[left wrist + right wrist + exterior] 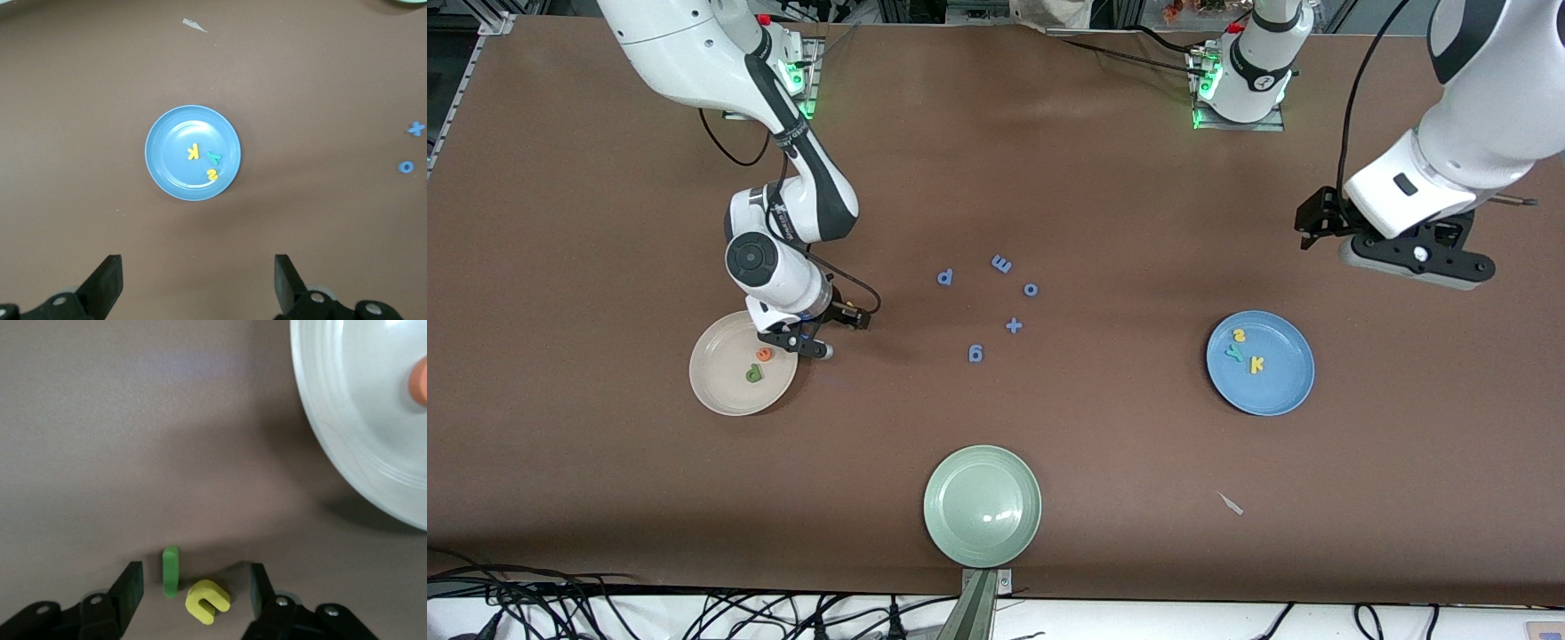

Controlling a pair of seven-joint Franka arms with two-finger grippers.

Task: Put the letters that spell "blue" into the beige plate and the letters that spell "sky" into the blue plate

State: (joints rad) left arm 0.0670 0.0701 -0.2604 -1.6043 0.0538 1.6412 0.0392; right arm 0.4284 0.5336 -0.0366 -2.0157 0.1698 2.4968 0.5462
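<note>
Letters for "sky", yellow s, teal y and yellow k, lie already in blue plate, so left gripper waits over bare table w/ jaws fully apart, holding nothing. Beige plate has only orange e and dark green b. Right gripper is low just beside this plate, jaws apart around green l and yellow u, not clamped yet; probably next pick.

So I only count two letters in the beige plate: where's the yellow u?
The yellow u lies on the table beside the green l, between the right gripper's open jaws, just outside the beige plate.
</note>
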